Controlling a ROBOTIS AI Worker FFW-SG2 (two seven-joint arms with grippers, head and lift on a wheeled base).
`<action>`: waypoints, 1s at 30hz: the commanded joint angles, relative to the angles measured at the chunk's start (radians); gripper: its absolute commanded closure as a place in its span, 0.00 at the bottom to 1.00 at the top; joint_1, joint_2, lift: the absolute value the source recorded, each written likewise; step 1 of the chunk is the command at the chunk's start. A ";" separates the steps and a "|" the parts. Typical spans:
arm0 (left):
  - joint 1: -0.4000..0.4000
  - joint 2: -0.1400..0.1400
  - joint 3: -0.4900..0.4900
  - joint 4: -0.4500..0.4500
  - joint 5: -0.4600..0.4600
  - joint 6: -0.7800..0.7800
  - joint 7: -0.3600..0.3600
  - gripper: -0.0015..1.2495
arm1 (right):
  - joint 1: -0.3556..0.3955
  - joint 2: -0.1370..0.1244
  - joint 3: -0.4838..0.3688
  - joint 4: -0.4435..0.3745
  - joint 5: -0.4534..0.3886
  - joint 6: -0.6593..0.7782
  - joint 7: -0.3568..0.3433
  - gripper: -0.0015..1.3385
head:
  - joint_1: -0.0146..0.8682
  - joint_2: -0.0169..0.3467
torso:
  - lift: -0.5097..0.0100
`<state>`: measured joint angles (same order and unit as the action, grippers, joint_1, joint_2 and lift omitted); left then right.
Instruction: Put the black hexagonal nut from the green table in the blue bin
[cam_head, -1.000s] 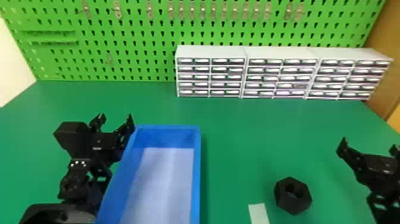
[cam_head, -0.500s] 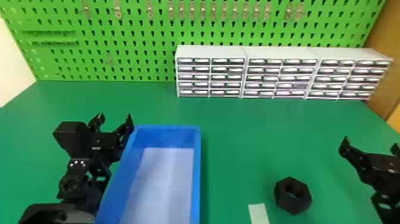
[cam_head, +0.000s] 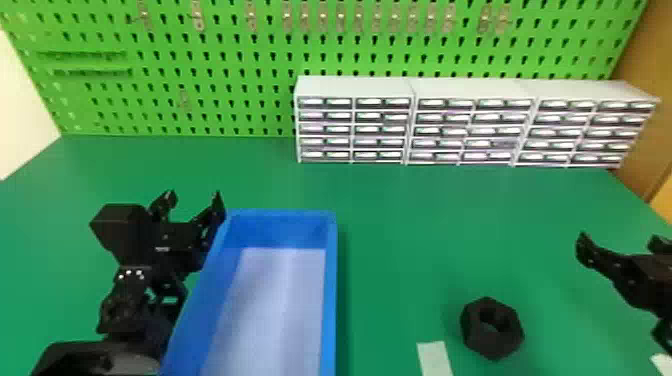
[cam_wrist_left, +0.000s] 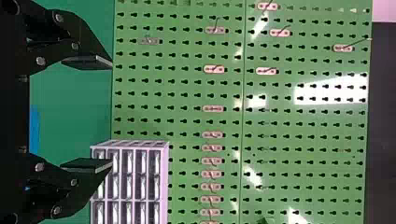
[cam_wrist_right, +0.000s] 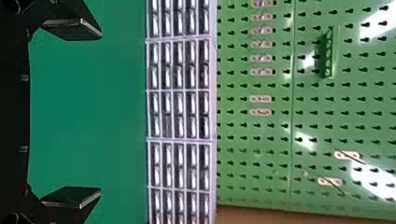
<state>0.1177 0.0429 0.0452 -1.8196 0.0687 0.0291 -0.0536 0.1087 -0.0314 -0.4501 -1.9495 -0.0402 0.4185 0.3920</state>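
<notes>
In the head view the black hexagonal nut (cam_head: 492, 328) lies on the green table (cam_head: 400, 240), its hole showing. The blue bin (cam_head: 328, 300) stands left of it with nothing inside. My left gripper (cam_head: 192, 202) is open at the bin's far left edge; in the left wrist view the left gripper (cam_wrist_left: 112, 114) has its fingers wide apart. To the right of the nut and a little farther back is my right gripper (cam_head: 620, 242), at the right edge. The right wrist view has the right gripper (cam_wrist_right: 101, 112) open over green table, nothing between its fingers.
A pale strip (cam_head: 434, 358) lies just left of the nut, near the front edge of the view. White drawer units (cam_head: 410, 122) stand along the back, against a green pegboard (cam_head: 225, 60). A wooden panel (cam_head: 645, 100) rises at the back right.
My right gripper has shifted slightly to the right in the head view. The left arm, the bin and the nut keep their places.
</notes>
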 joint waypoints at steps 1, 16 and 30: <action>-0.001 0.000 -0.001 0.000 -0.001 0.000 0.000 0.40 | -0.027 -0.025 -0.005 -0.008 0.002 0.086 0.048 0.09 | 0.76 0.20 | 0.80; -0.007 0.000 -0.005 0.000 -0.012 0.000 0.000 0.40 | -0.144 -0.093 -0.007 -0.005 0.206 0.327 0.469 0.09 | 0.76 0.20 | 0.80; -0.010 -0.002 -0.007 0.002 -0.017 0.000 0.001 0.40 | -0.165 -0.128 0.051 0.012 0.410 0.428 0.745 0.09 | 0.76 0.20 | 0.80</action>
<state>0.1091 0.0422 0.0389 -1.8178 0.0541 0.0291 -0.0521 -0.0527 -0.1512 -0.4236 -1.9438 0.3142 0.8179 1.0939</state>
